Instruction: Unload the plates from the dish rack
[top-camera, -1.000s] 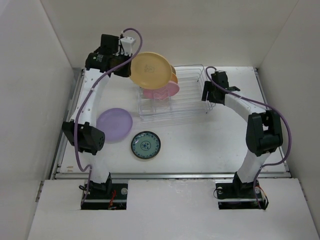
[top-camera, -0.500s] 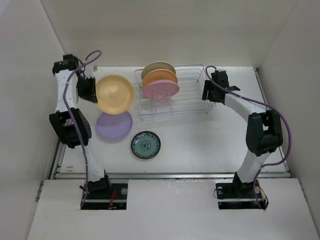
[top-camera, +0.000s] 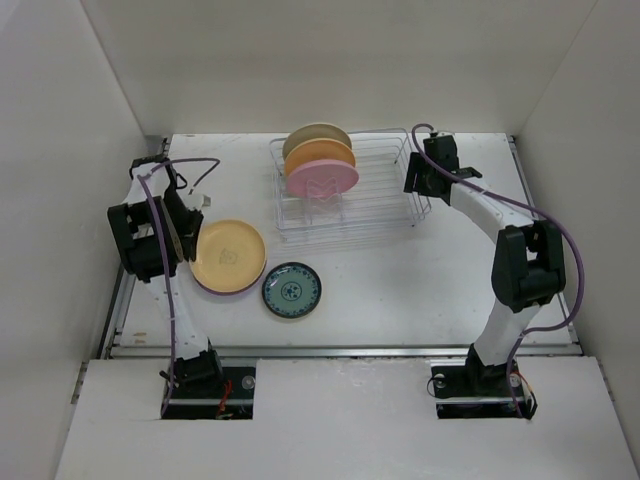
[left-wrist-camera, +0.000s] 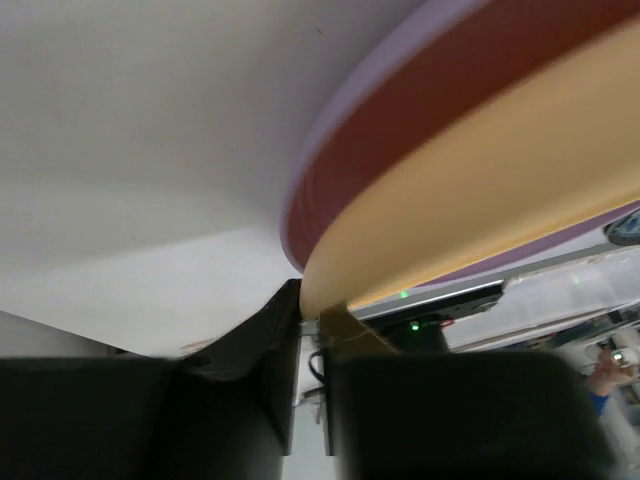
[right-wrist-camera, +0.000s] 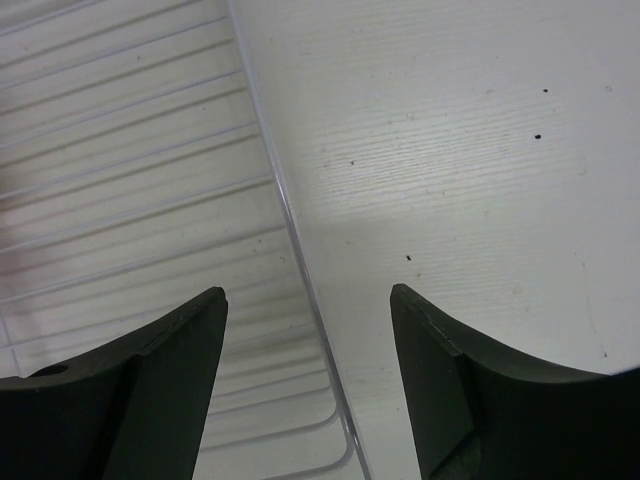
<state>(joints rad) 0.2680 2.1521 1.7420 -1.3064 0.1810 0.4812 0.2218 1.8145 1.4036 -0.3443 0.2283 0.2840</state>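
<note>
I see the dish rack (top-camera: 385, 200) at the far side of the table (top-camera: 420, 280), a bit right of the middle. 3 plates stand on edge in its left part: a cream plate (top-camera: 317, 136) farthest back, an orange plate (top-camera: 322, 153) just in front of it, and a pink plate (top-camera: 322, 177) nearest to me. The right part of the rack holds no plates. 3 more plates are out on the table, near and to the left of the rack. The yellow plate (top-camera: 229, 257) lies on top of the purple plate (left-wrist-camera: 306, 160), so only a thin purple edge peeks out from under it. The small green-blue plate (top-camera: 291, 290) lies flat just to the right of those 2, not touching them as far as I can tell. My left gripper (left-wrist-camera: 308, 300) is at the left edge of the yellow plate, and its 2 fingers pinch that plate's rim. My right gripper (right-wrist-camera: 305, 292) hangs over the right edge of the rack with its fingers spread wide, and nothing is between them.
</note>
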